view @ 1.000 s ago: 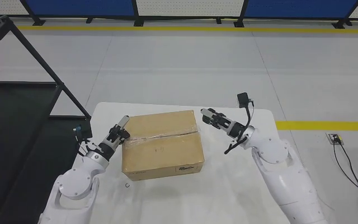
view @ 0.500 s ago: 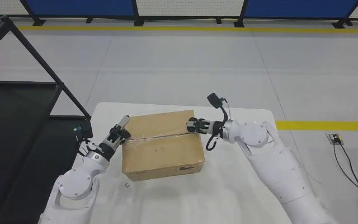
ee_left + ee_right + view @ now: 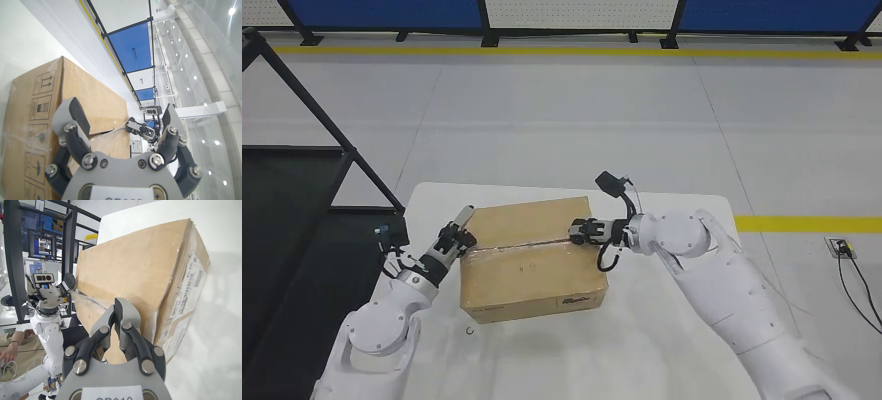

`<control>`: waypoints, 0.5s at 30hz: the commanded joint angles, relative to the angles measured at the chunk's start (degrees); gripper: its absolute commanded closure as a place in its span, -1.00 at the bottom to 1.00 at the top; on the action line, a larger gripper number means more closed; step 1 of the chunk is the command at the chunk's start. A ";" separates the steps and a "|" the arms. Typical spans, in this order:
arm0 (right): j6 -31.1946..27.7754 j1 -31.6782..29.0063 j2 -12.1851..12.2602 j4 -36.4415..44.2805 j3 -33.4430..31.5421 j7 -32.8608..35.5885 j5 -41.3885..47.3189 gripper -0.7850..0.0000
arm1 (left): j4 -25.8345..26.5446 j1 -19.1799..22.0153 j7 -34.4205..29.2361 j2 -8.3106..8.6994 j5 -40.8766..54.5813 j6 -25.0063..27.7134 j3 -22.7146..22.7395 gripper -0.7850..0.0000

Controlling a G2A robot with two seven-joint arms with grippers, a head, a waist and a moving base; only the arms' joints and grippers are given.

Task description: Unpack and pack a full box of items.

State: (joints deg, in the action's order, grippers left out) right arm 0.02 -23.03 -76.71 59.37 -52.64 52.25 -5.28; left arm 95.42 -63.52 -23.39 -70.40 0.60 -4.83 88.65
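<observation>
A brown cardboard box (image 3: pixel 532 262) sits in the middle of the white table (image 3: pixel 662 335), with crumpled clear tape (image 3: pixel 88 301) along its top seam. My left gripper (image 3: pixel 456 236) is at the box's left top edge and is open (image 3: pixel 122 117); one finger (image 3: pixel 78 113) rests against the box (image 3: pixel 94 94). My right gripper (image 3: pixel 578 232) sits at the right end of the seam. Its fingers are shut (image 3: pixel 116 311), tips touching the box top (image 3: pixel 132 262). Whether they pinch tape I cannot tell. It shows far off as the right gripper (image 3: pixel 132 127).
A black metal rack (image 3: pixel 302 120) stands left of the table. A small ring-like item (image 3: pixel 471 333) lies on the table in front of the box's left corner. Bare tabletop extends in front and to the right of the box. A white label (image 3: pixel 191 291) covers the box's right end.
My right arm has swung left from beside the box's right end onto the end of the top seam. The left arm and the box have not moved.
</observation>
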 commanded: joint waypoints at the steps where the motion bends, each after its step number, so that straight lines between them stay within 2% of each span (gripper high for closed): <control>1: 0.20 0.29 -0.36 -0.50 0.65 -0.36 0.41 1.00 | 0.23 -0.21 0.38 0.04 0.33 0.10 0.38 -1.00; 9: 1.90 2.66 -2.57 -4.18 3.53 -1.99 4.12 1.00 | 2.64 -2.34 3.57 0.27 3.83 1.07 4.45 -1.00; 15: 2.78 4.55 -4.44 -6.78 6.19 -2.21 5.97 1.00 | 6.20 -6.35 6.59 0.40 8.90 2.97 9.70 -1.00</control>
State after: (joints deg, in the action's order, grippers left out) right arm 2.70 -18.74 -80.92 52.96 -46.82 49.96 0.54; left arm 101.07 -69.09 -17.27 -70.01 8.69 -2.11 97.44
